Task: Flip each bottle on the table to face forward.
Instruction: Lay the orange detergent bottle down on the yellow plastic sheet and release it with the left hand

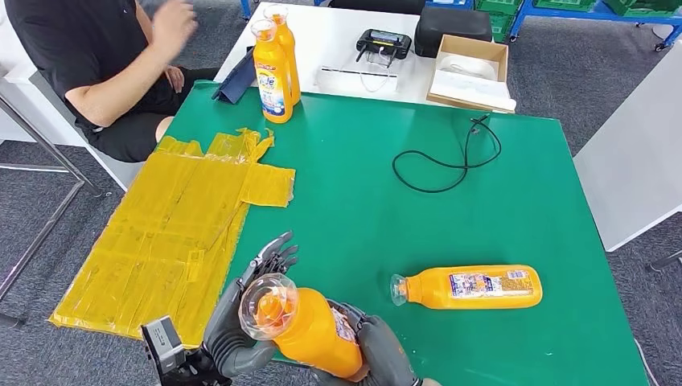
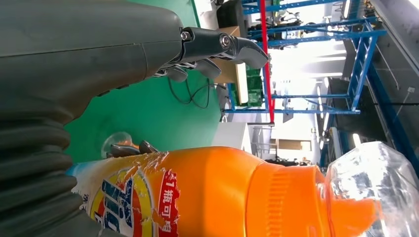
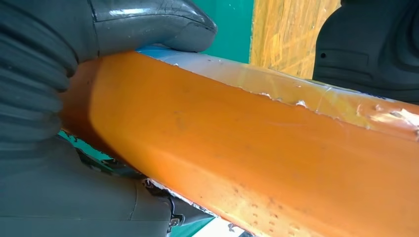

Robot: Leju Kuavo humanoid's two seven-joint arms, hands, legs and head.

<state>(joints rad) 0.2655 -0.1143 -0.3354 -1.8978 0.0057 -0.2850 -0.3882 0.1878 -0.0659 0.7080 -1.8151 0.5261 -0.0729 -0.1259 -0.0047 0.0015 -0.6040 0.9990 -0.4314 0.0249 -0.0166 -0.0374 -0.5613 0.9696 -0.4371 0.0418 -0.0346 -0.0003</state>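
Note:
An orange bottle (image 1: 314, 330) with a clear cap (image 1: 263, 304) is lifted over the near edge of the green table (image 1: 362, 201), cap pointing up towards me. My right hand (image 1: 384, 358) grips its body; its thumb (image 3: 148, 22) lies over the bottle (image 3: 257, 158). My left hand (image 1: 241, 322) lies against the neck side, its fingers (image 2: 222, 47) spread and off the bottle (image 2: 207, 192). A second orange bottle (image 1: 470, 287) lies on its side at the near right, label up. Two more bottles (image 1: 273, 72) stand upright at the far edge.
A yellow plastic sheet (image 1: 177, 225) covers the table's left side. A black cable (image 1: 446, 157) loops at the far right. A person in black (image 1: 104, 64) sits at the far left. On the white table behind are a cardboard box (image 1: 470, 72) and a black controller (image 1: 384, 42).

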